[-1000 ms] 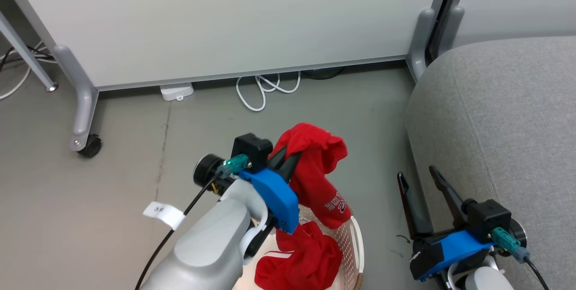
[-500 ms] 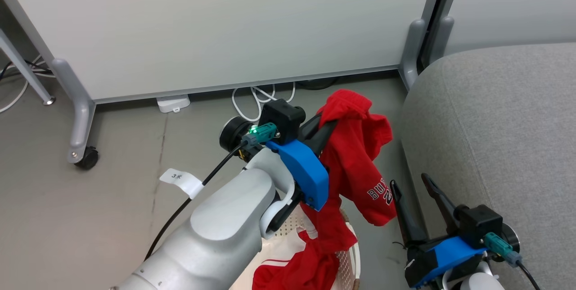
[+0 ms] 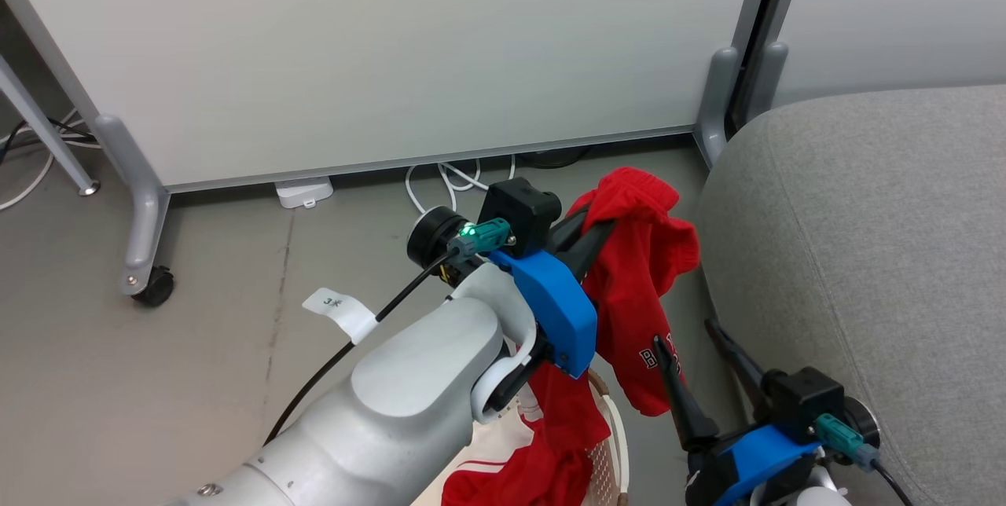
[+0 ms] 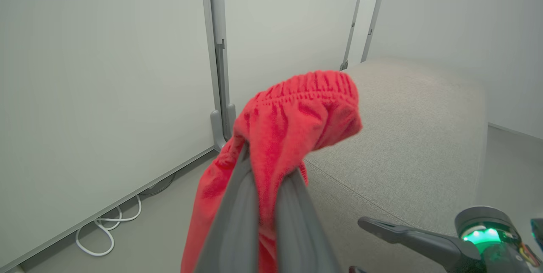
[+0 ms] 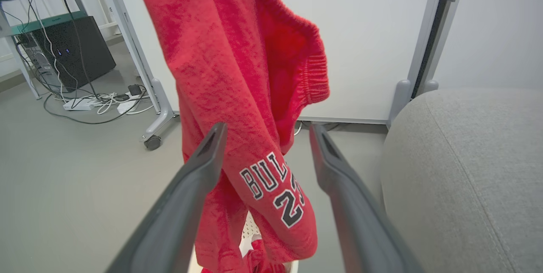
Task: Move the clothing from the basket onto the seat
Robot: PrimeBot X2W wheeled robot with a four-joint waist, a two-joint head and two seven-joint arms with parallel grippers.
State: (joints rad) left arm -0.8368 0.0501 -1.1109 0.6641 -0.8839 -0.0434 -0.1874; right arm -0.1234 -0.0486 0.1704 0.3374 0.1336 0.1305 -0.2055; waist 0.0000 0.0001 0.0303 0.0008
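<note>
We see the left gripper (image 3: 599,225) clamped on the red garment (image 3: 640,270). Its 2 fingers are pinched together with bunched cloth squeezed between them, and the left wrist view shows the same. The garment hangs in the air from the fingertips, elastic edge on top, draping down on the seat side of the gripper. Its lower end with the BULLS lettering dangles above the basket (image 3: 622,443), just beside the seat (image 3: 864,239); we cannot tell if cloth and seat touch. The 2nd red garment (image 3: 519,482), with white stripes, lies in the basket under the left forearm. The right gripper (image 3: 685,333) sits low beside the seat, fingers spread apart, holding nothing. In the right wrist view the lettered end hangs just past the 2 fingers; contact unclear.
</note>
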